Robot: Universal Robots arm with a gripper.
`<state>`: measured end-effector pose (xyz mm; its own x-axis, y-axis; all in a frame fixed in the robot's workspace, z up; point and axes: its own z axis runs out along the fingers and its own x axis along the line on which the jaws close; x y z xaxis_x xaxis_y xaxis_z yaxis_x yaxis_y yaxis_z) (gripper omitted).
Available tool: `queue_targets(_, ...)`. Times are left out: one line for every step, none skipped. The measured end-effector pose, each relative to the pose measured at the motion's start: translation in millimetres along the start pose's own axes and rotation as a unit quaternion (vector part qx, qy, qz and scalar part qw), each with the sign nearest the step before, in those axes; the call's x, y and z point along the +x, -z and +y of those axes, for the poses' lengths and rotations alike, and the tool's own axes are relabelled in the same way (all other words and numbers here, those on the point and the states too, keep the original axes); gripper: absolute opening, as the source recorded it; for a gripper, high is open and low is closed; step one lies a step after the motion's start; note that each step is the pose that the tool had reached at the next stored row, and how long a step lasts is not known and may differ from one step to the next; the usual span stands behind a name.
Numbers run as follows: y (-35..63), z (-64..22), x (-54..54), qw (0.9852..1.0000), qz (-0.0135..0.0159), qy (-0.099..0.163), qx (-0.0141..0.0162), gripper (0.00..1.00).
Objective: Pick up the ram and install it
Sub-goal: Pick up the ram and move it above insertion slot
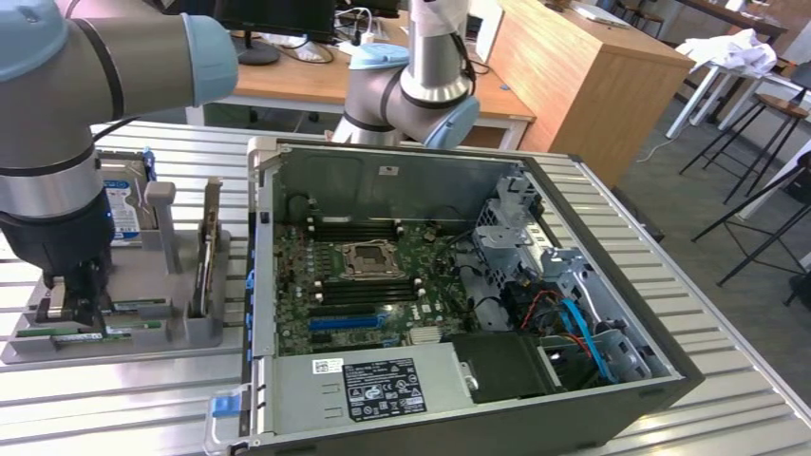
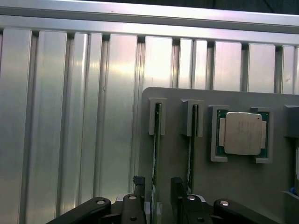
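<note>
Tool (image 2: 157, 198) stood partly open, low over the grey fixture tray (image 2: 233, 186). Its two dark fingers (image 2: 176, 189) straddled the ram (image 2: 155, 140) with a gap on each side, and nothing was gripped. Ram sat on edge in its tray slot, the green board showing as a thin line, with one end held by a grey bracket. Second stick (image 2: 191, 140) stood parallel in the next slot, just beside the ram and outside the fingers. Silver processor chip (image 2: 242, 133) lay flat in its own square pocket beyond the second stick. Wrist view gave these close details, plus the ribbed aluminium desk (image 2: 70, 140) under the tray.

Exterior view gave the wider layout. Tool (image 1: 76, 304) was down at the tray (image 1: 121, 350) on the exterior view's left, with the arm (image 1: 51, 142) large in the near corner. Open computer case (image 1: 380, 180) stood just beside the tray, toward the exterior view's right. Its motherboard (image 1: 298, 285) was exposed, with a processor socket (image 1: 368, 258), dark memory slots (image 1: 361, 231) near the socket and a blue slot (image 1: 345, 322). Ram was in the tray, apart from the motherboard.
</note>
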<state>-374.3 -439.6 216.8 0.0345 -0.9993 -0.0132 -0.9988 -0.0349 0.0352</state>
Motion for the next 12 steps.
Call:
queue_targets(0.0, 0.0, 0.0, 1.0000, 0.0000, 0.000, 0.0000, 0.36)
queue_targets(0.0, 0.0, 0.0, 1.0000, 0.0000, 0.000, 0.0000, 0.36)
queue_targets(-0.1, -0.1, -0.1, 1.0000, 0.0000, 0.000, 0.0000, 0.36)
queue_targets(-0.2, -0.9, -0.1, 1.0000, -0.0001, 0.000, 0.0001, 0.36)
queue_targets(-0.2, -2.0, -0.1, 1.0000, -0.0001, 0.000, 0.0002, 0.36)
queue_targets(0.0, -3.2, 0.1, 1.0000, 0.0000, 0.000, 0.0001, 0.36)
queue_targets(0.0, -4.6, 0.1, 1.0000, 0.0000, 0.000, 0.0001, 0.36)
queue_targets(0.0, -5.9, 0.2, 1.0000, 0.0000, 0.000, 0.0001, 0.36)
queue_targets(0.1, -7.2, 0.2, 1.0000, 0.0000, 0.000, 0.0001, 0.36)
queue_targets(0.1, -8.4, 0.3, 1.0000, 0.0000, 0.000, 0.0000, 0.36)
queue_targets(0.1, -9.5, 0.3, 1.0000, 0.0000, 0.000, 0.0001, 0.36)
queue_targets(0.1, -10.4, 0.4, 1.0000, 0.0000, 0.000, 0.0000, 0.36)
